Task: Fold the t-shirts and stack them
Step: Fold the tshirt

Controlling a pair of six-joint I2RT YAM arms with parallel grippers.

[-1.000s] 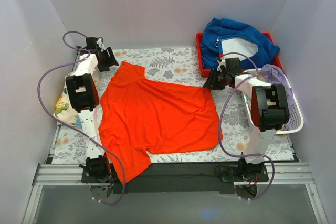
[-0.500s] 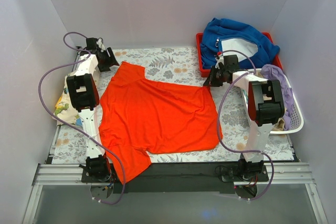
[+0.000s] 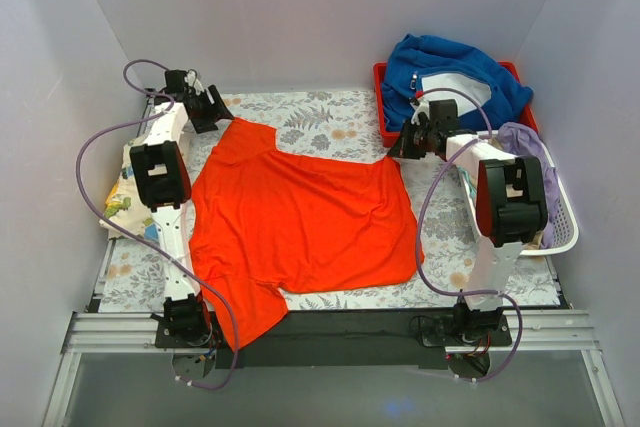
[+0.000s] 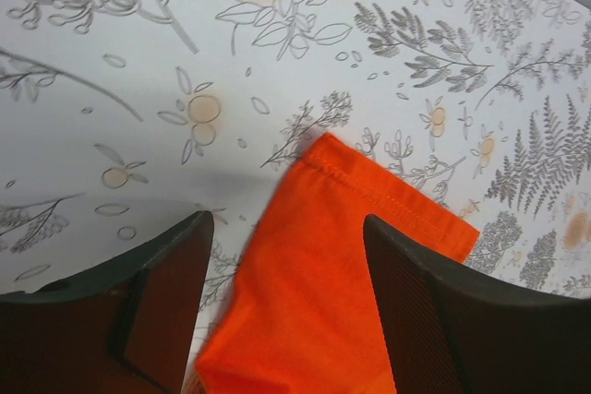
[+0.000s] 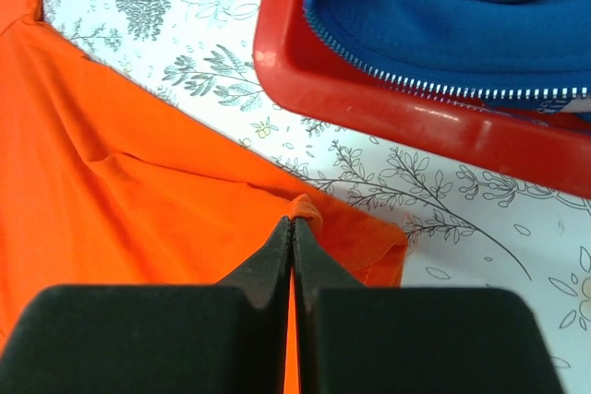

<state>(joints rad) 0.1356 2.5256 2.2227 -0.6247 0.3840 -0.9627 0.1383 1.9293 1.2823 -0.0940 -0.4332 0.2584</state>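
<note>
I've got the orange t-shirt spread flat mid-table on the floral table cover, a few wrinkles. Its long axis runs left-right: neck end and both sleeves toward my left arm, hem toward the right. The far sleeve points at the back left corner, and the near sleeve drapes toward the front edge. The right gripper is pinched fully together on a small tuck of cloth at the far hem corner, just beside the red bin. The left gripper stands well apart, fingers straddling the far sleeve's cuff, nothing clamped. I can't tell if the pads touch the cloth. My read is that I'm taking both far-edge ends so the back side can be folded over toward me evenly, and the left side isn't gripped yet. The cream printed t-shirt lies folded at the left table edge, partly hidden by the left arm. The blue garment fills the red bin. The white basket on the right holds purple cloth.
</note>
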